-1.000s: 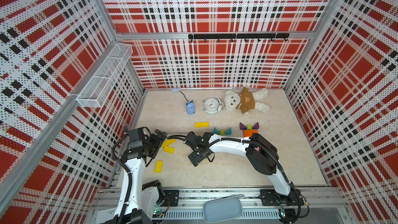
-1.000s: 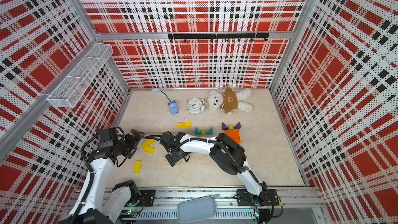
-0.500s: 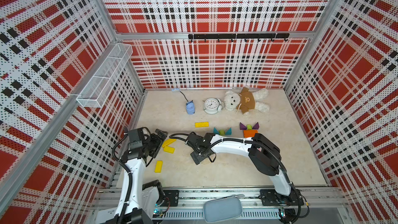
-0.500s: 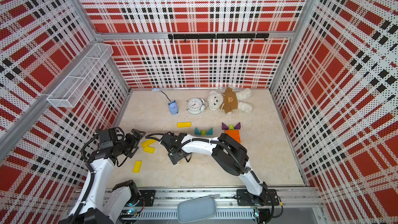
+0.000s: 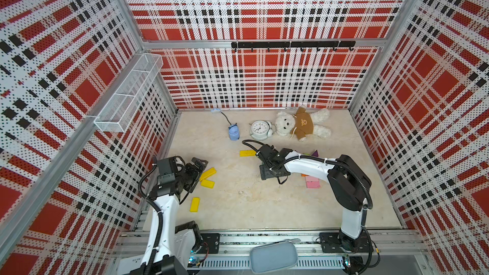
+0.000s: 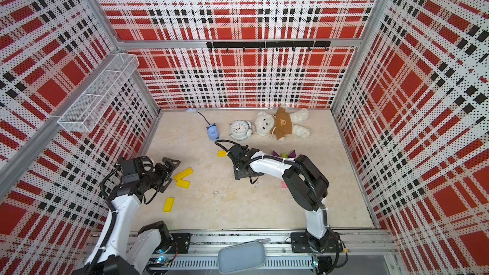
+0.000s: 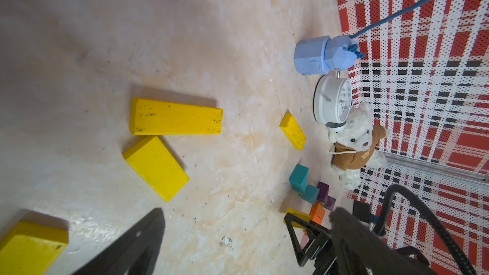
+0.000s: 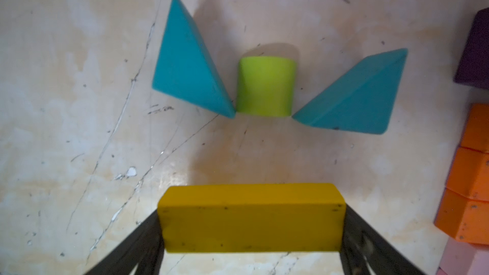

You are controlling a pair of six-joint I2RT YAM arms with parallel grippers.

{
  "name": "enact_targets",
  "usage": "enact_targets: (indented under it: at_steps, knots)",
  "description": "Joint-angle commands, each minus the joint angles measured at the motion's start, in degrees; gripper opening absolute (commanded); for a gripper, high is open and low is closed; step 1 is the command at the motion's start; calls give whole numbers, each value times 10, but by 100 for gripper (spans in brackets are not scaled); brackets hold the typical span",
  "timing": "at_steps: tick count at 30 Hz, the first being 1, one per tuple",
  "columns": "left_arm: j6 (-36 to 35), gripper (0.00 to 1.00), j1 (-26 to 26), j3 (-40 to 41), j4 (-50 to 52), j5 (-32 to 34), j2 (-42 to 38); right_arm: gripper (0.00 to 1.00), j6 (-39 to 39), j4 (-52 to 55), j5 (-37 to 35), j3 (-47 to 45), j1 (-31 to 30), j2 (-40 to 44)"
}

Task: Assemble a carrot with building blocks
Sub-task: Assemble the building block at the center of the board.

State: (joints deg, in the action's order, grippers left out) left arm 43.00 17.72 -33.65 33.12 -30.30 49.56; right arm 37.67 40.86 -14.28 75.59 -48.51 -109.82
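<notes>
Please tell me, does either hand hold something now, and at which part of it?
The right hand holds a yellow bar by its two short ends, one finger against each end. The left hand is open and holds nothing.

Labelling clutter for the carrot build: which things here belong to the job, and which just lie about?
Job: held yellow bar, loose yellow bars, teal triangles, lime-green stub, orange blocks, pink block, purple triangles.
Lying about: alarm clock, teddy bear, blue lamp.

My left arm (image 5: 165,207) and right arm (image 5: 307,165) were white shells on black joint housings, black ribbed cables (image 7: 426,209) looped alongside under white ties, left gripper (image 5: 202,169) matte black, base plates (image 5: 209,243) black, bolted to my silver rail (image 5: 238,239).
</notes>
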Motion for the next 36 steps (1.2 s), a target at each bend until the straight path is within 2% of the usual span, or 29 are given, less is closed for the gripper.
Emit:
enact_targets:
  at_steps: [1,12,36]
  knots:
    - [-3,100,4,9,-15,-12,-2,83,26,-25,13,2,14,-6]
    - [-2,100,4,11,-21,-20,1,84,44,-16,31,31,27,-40]
    - [4,99,7,19,-39,-44,0,85,58,0,18,59,43,-67]
